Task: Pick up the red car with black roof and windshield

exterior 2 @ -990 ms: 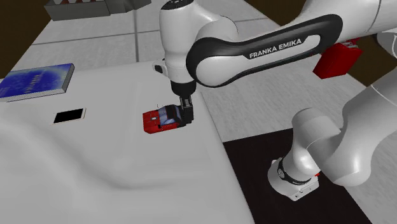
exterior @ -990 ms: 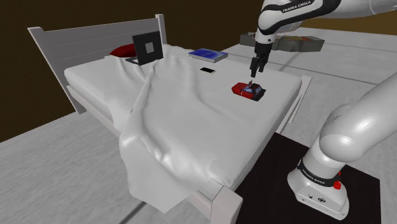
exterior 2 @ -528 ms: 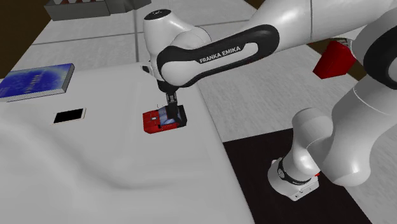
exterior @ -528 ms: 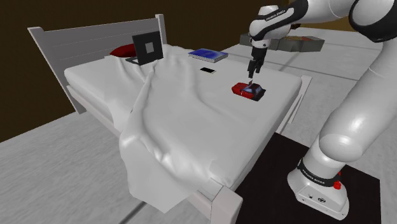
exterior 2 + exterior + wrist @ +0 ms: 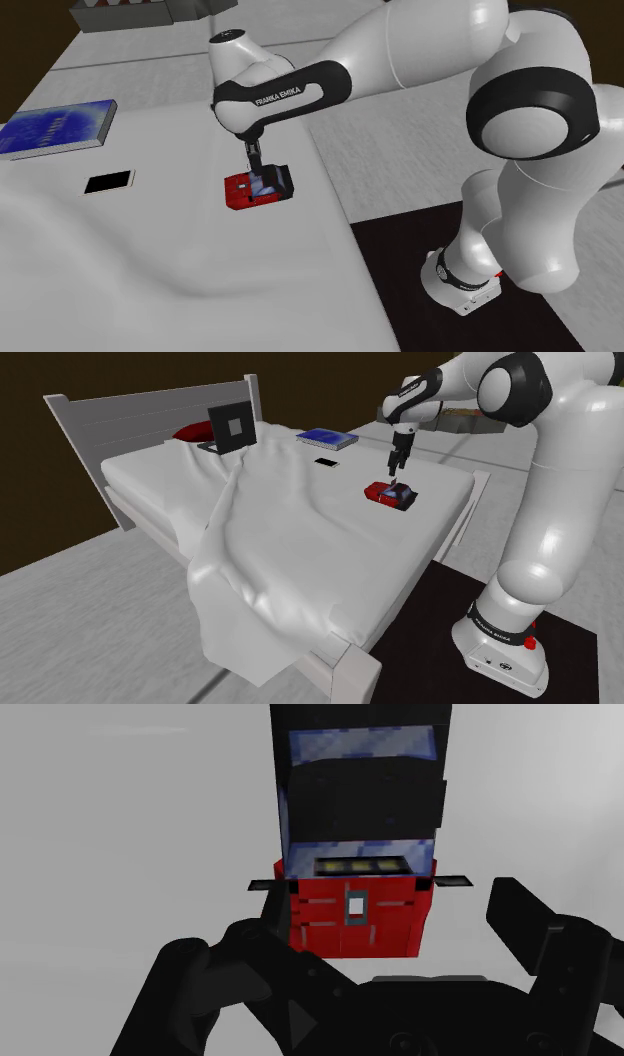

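The red car point(image 5: 391, 495) with a black roof and bluish windows rests on the white bed point(image 5: 330, 542) near its right-hand side in the shoulder view. My gripper point(image 5: 397, 476) hangs straight down over the car, close above it. From the second exterior view, the gripper point(image 5: 257, 173) comes down onto the middle of the car point(image 5: 250, 190). Through the wrist camera, the car point(image 5: 355, 909) lies lengthwise ahead, its red end between my fingers point(image 5: 545, 939). The gripper point(image 5: 365, 969) is open, and neither finger touches the car.
A black phone point(image 5: 326, 462) and a blue book point(image 5: 327, 438) lie on the bed beyond the car. A laptop point(image 5: 230, 429) and red pillow point(image 5: 190, 431) sit by the headboard. A rumpled blanket point(image 5: 250, 572) drapes over the near side. My stand point(image 5: 505, 642) is on a black mat.
The arm has swung leftward in the second exterior view, carrying the gripper from the car's right end to over its middle. The car has not moved.
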You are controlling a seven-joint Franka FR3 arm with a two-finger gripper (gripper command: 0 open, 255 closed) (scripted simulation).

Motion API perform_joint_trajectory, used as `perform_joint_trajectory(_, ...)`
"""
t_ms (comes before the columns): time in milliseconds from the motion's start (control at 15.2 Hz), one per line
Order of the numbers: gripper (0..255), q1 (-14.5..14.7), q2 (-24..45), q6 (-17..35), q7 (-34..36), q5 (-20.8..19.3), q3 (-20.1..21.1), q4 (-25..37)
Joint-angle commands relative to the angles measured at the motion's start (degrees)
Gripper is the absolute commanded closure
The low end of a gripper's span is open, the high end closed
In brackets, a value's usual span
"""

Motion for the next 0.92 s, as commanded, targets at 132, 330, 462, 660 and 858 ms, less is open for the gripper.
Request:
perform_joint_trajectory(132,0,-0.78,2.82,2.04,-1.37,1.68,0.36,0.38)
perform_joint_trajectory(330,0,-0.97,3.84,4.03,-1.84,2.39,0.61,-0.74)
perform_joint_trajectory(462,0,-1.08,4.41,5.06,-2.1,2.79,0.76,-1.28)
perform_joint_trajectory(660,255,-1.05,4.33,4.97,-2.05,2.74,0.75,-1.26)
perform_joint_trajectory(858,255,-1.06,4.33,4.96,-2.06,2.74,0.75,-1.25)
